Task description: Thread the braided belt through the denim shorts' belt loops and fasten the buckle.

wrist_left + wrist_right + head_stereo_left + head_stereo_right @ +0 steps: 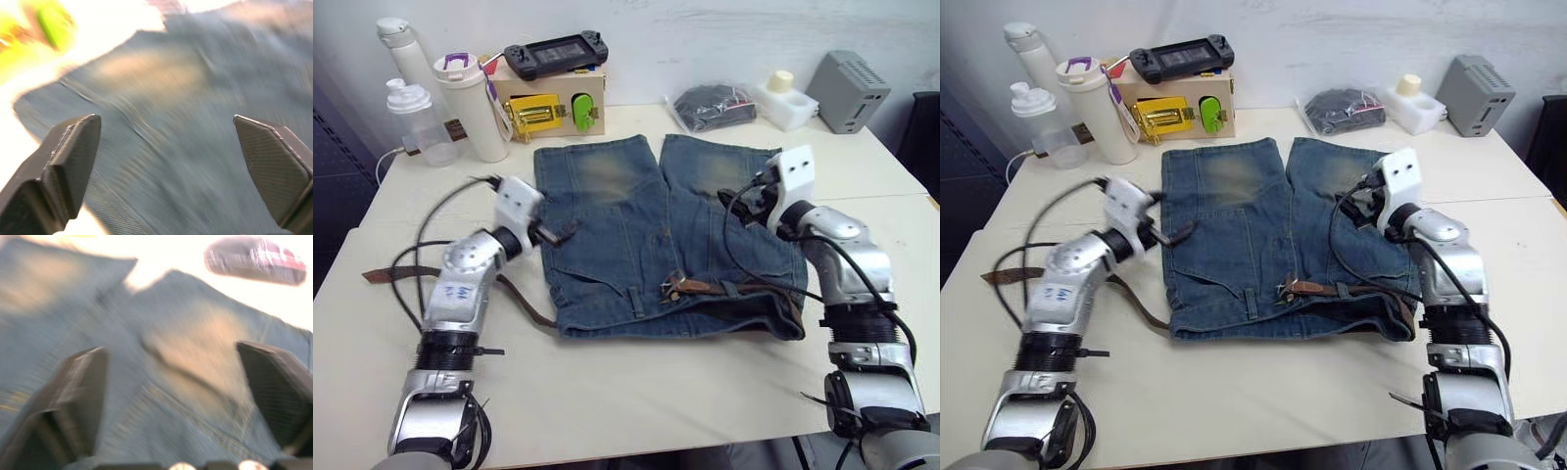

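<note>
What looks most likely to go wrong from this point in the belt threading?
Both grippers, left gripper and right gripper, hang open above the denim shorts, holding nothing. The braided belt lies along the waistband with its buckle mid-front, and its long tail trails off the shorts under the left arm, so that arm may snag it. Closing from here might pinch denim instead of belt.

A robotics test lab: a plain pale worktable [636,392] set against a bare white wall carries practice props. Beyond the left gripper [551,233] stand drink bottles [470,106] and a wooden latch box [553,106] topped by a handheld game console [556,54]; a grey electronics unit [848,90] sits past the right gripper [751,203].
</note>
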Available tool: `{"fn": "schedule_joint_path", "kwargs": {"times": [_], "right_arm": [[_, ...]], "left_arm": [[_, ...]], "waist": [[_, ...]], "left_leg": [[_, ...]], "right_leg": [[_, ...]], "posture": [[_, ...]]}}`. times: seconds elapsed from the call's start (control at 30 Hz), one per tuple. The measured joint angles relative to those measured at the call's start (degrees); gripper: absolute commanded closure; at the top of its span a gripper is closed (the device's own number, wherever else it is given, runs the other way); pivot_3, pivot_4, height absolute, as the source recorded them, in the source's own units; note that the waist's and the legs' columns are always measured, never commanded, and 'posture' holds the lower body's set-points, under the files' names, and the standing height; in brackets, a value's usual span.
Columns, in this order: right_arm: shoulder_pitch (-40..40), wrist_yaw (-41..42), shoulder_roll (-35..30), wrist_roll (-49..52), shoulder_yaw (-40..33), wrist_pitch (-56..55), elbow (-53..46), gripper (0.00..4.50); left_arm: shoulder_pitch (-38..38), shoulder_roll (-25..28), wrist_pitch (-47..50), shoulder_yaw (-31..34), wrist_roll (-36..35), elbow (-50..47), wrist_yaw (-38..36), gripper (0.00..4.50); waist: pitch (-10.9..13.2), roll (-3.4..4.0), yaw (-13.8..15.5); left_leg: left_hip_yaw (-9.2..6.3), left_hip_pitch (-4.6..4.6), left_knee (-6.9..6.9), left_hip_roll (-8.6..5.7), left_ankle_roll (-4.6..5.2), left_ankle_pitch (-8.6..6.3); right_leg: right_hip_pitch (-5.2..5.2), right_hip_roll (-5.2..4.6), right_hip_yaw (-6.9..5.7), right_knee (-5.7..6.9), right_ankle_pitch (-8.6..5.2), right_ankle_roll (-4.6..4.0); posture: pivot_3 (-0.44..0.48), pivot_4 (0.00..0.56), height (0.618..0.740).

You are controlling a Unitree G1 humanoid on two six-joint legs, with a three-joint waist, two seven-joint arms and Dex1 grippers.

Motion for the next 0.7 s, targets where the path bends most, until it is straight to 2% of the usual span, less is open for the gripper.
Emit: {"fn": "schedule_joint_path", "kwargs": {"times": [0.17, 0.27, 0.37, 0.57, 0.7], "right_arm": [[3.72, 7.64, -0.61, 10.42, 0.13, 5.33, -11.12, 0.05], [4.17, 10.76, -1.44, 13.0, 0.84, 6.06, -13.4, 0.05], [5.02, 13.84, -2.57, 13.37, 3.06, 5.48, -14.14, 0.05], [6.02, 15.5, -3.14, 12.46, 5.67, 4.3, -13.94, 0.05], [6.21, 15.19, -3.14, 12.06, 6.04, 4.09, -13.94, 0.05]], "left_arm": [[3.89, -3.41, 16.18, 9.63, -1.12, -12.08, 14.06, 0.0], [7.95, -3.99, 23.43, 14.91, 0.34, -15.86, 20.64, 0.0], [11.85, -8.0, 30.51, 21.33, 0.49, -20.45, 25.68, 0.0], [9.9, -10.71, 36.48, 23.04, -0.07, -22.86, 28.56, 0.0], [9.14, -11.91, 39.66, 24.66, -0.3, -23.33, 29.89, 0.0]], "waist": [[0.02, 0.03, 0.07], [0.03, 0.02, 0.24], [0.06, -0.04, 0.51], [0.23, -0.3, 3.27], [0.24, -0.32, 3.26]], "left_leg": [[0.02, 0.35, -0.2, 0.37, -0.04, 0.02], [0.02, 0.46, -0.3, 0.42, -0.05, 0.03], [0.02, 0.71, -0.51, 0.4, -0.05, 0.03], [0.04, 0.74, -0.39, 0.41, -0.06, 0.02], [0.13, 0.84, -0.44, 0.41, -0.06, 0.02]], "right_leg": [[0.8, 0.41, -0.05, -1.12, 0.0, 0.0], [0.93, 0.46, -0.07, -1.33, 0.0, 0.0], [1.09, 0.43, -0.09, -1.43, 0.0, 0.0], [1.24, 0.41, -0.12, -1.51, 0.0, 0.0], [1.34, 0.41, -0.11, -1.56, 0.0, 0.0]], "posture": [[0.0, 0.15, 0.646], [0.0, 0.15, 0.646], [0.0, 0.15, 0.646], [0.0, 0.15, 0.646], [0.0, 0.15, 0.646]]}}
